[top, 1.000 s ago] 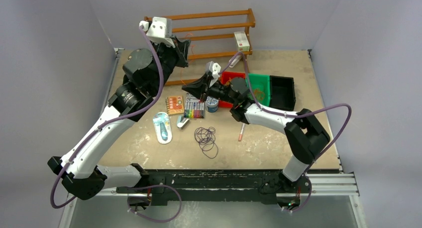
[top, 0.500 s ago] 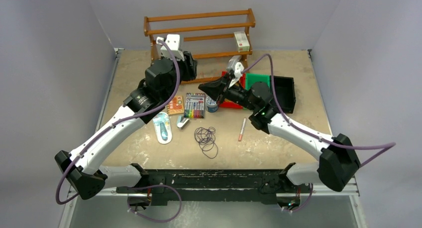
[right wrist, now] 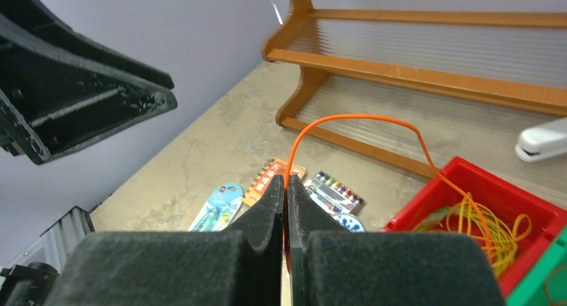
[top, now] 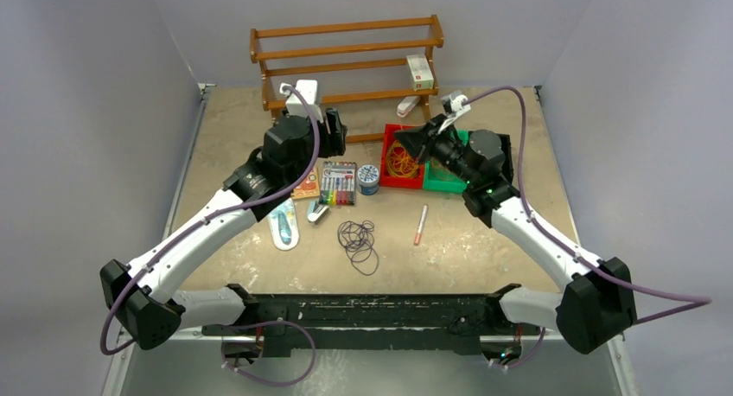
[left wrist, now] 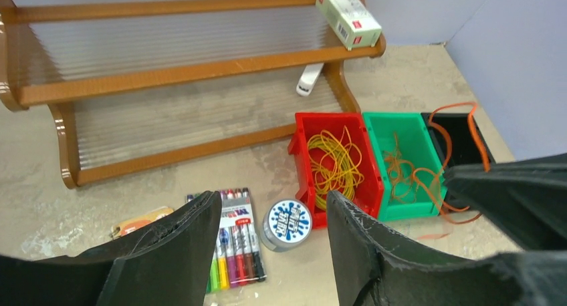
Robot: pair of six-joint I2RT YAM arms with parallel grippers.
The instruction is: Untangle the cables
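Dark cables lie in a loose bunch on the table near the front. Yellow cables fill the red bin, and orange cables lie in the green bin. My right gripper is shut on one orange cable, which arcs up from the jaws and hangs toward the bins. In the top view this gripper hovers above the red bin's back edge. My left gripper is open and holds nothing, hanging above the marker pack and round tub.
A wooden rack stands at the back with a white box on it and a white stapler underneath. A black bin sits right of the green one. A notebook, a blue package, a small stapler and a red pen lie mid-table.
My left gripper opened and came down from the rack toward the markers. The right arm swung right, carrying the orange cable from above the markers to above the bins.
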